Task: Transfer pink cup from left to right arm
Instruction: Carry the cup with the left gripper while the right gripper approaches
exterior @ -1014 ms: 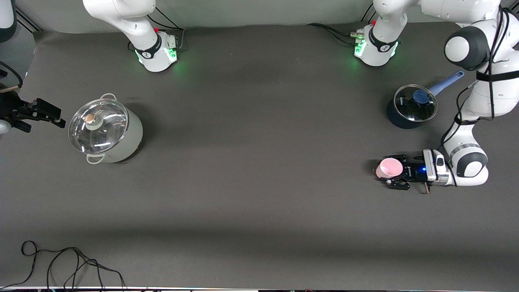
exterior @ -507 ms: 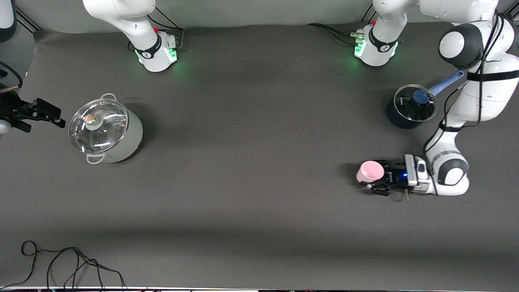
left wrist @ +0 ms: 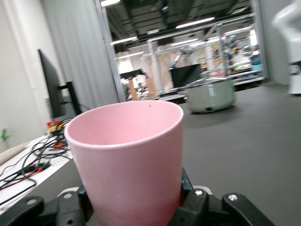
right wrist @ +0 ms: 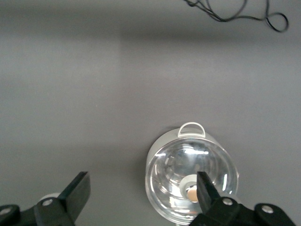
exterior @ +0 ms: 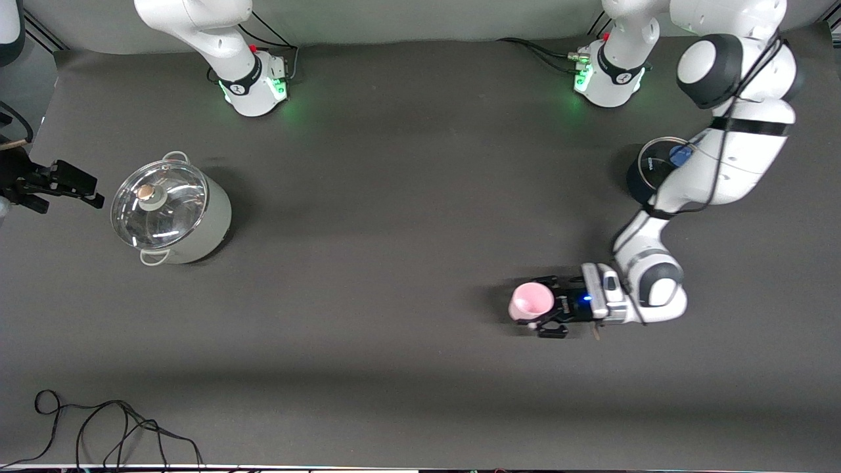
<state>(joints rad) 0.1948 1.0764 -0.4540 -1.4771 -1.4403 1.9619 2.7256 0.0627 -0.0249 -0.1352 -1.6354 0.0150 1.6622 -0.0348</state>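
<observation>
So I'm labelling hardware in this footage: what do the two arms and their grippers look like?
Both arms are glossy white with green-lit bases. The left arm has dark grey joint caps, black cables along it, a white wrist block and a black left gripper with a blue light. The right gripper is all black, with long flat fingers.

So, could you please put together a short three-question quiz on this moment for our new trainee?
1. True or false: the left gripper is shut on the pink cup.
2. The right gripper is: A) open, B) shut on a lid?
3. What stands nearer the right arm's end of the table: the pale green pot or the dark saucepan?

Key: 1 true; 2 A; 3 the pale green pot.
</observation>
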